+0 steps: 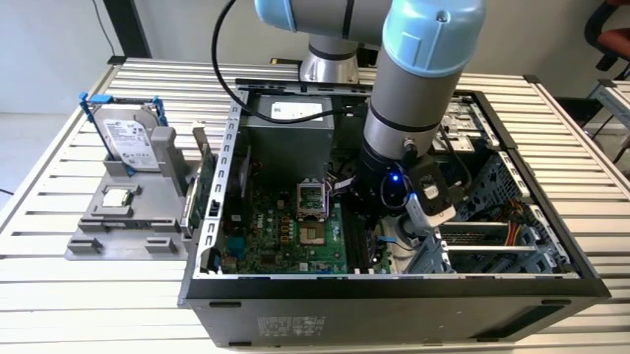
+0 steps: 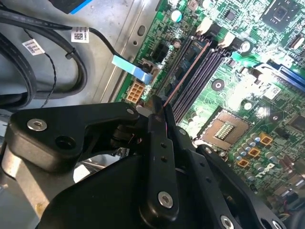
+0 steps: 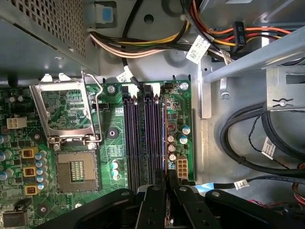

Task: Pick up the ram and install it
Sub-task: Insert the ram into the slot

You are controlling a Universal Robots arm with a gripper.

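My gripper (image 1: 382, 217) is down inside the open computer case, over the motherboard. In both wrist views its black fingers (image 3: 155, 200) are shut on the ram (image 3: 164, 133), seen edge-on as a thin dark strip (image 2: 187, 74). The strip runs in line with the memory slots (image 3: 143, 138), along the outermost one beside the board's edge. In the second wrist view the fingertips (image 2: 159, 119) pinch the near end of the ram above the slots (image 2: 202, 71). Whether the ram sits in the slot or hovers just above it cannot be told.
The open processor socket (image 3: 76, 167) and its raised metal frame (image 3: 64, 112) lie beside the slots. Black cables (image 3: 248, 143) and coloured wire bundles (image 3: 143, 45) crowd the case's far side. A grey holder (image 1: 128, 236) at the exterior view's left carries a hard drive (image 1: 128, 136) and a processor chip (image 1: 116, 197).
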